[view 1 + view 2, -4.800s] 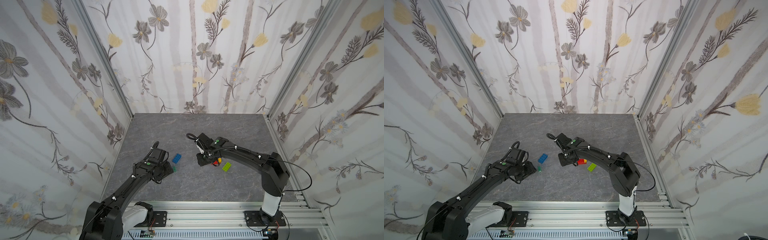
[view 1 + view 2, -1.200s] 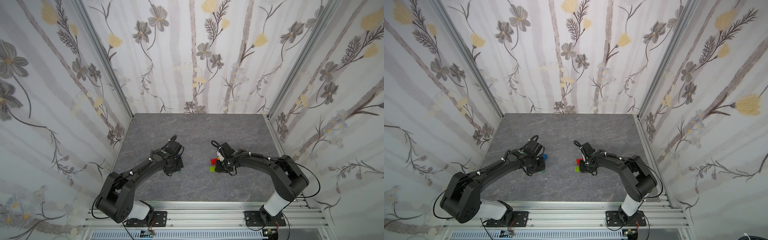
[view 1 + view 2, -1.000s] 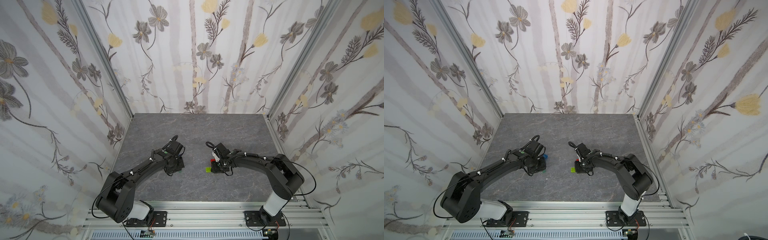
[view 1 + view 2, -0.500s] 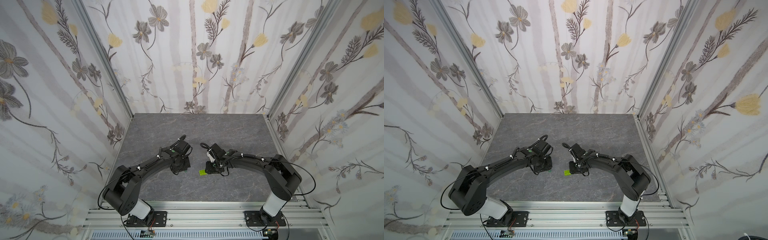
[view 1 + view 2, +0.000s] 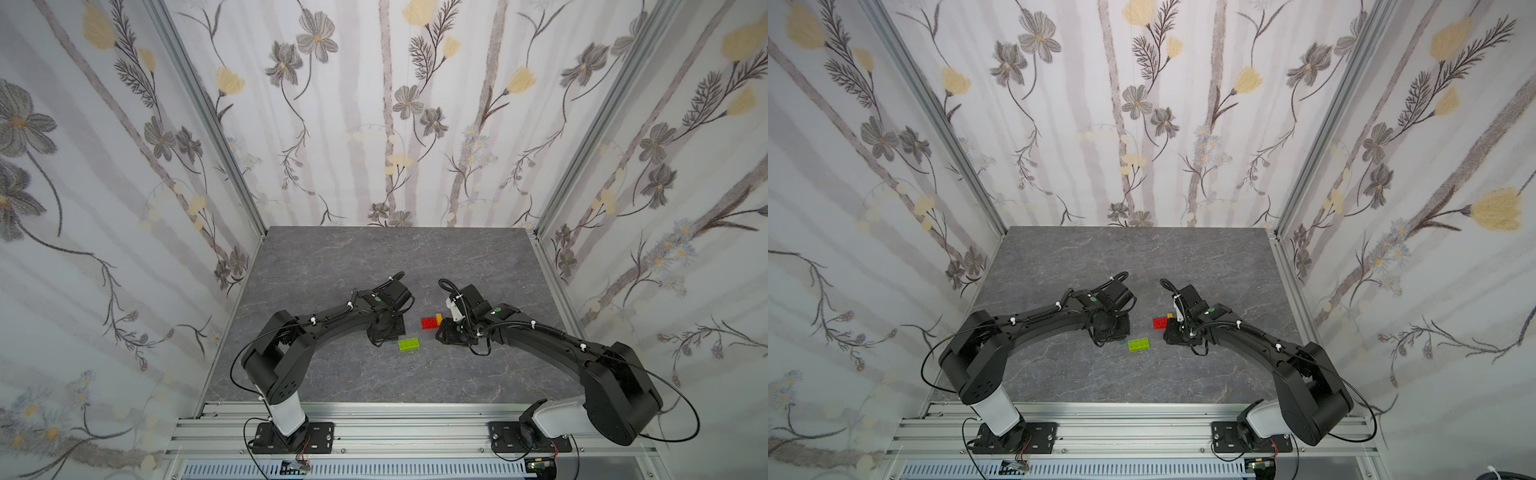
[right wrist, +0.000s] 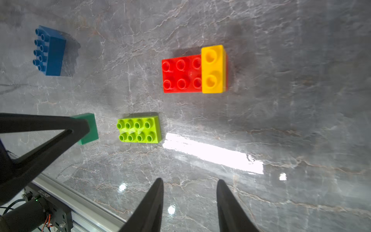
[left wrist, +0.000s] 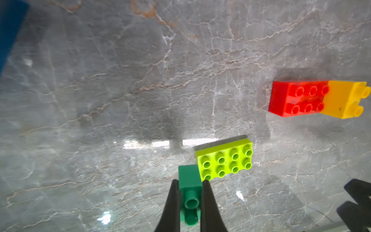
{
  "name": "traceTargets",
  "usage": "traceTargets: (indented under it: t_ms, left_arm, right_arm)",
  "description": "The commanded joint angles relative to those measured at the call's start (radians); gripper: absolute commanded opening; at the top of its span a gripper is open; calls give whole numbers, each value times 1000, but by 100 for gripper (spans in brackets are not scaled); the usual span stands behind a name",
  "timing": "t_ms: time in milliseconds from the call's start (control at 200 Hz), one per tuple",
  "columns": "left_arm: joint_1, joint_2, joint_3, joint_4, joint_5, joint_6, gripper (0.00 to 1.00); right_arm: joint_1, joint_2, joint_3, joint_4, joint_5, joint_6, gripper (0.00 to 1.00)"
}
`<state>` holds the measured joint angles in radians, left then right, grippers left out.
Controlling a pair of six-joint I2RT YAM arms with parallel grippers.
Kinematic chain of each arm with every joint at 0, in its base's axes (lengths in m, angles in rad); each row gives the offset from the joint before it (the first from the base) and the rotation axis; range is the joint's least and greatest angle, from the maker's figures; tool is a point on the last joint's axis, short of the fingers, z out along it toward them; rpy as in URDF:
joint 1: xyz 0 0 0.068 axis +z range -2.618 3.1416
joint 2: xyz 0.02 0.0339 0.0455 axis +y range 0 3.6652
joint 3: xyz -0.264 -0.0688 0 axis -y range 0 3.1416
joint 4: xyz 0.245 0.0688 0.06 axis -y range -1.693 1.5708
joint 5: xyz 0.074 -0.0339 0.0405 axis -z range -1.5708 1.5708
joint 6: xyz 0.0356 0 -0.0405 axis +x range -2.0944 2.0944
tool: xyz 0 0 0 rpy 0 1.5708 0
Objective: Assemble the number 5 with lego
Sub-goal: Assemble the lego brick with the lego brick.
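Atop red brick sits only yellow brick; my left gripper pinches dark-green brick, right gripper gapes empty; lime brick, blue brick loose.

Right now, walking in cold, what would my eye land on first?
The bright toy bricks in the middle of the grey table: a lime-green brick lying flat, and a red brick with a yellow brick on one end. Next, the left pincer, shut on a dark-green brick beside the lime one; the right pincer is open and empty.
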<state>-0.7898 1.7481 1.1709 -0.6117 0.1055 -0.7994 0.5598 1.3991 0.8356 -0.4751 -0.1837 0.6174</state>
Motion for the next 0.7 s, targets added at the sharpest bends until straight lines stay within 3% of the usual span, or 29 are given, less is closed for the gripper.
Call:
traceTargets:
  t_ms: [0,405,694]
  left_arm:
    - [-20,37,41,-23,-26,-45,0]
    - [-81,107,99,-75,-117,-141,0]
    - [-95,137,111,-86,-111,-167,0]
  right_arm:
    - [-18,-27,-14,-35,-11,1,43]
    - [-60,-88,-31,-64,-39,-36,43]
    - [-75,-92,-25,-74,-49,-52,43]
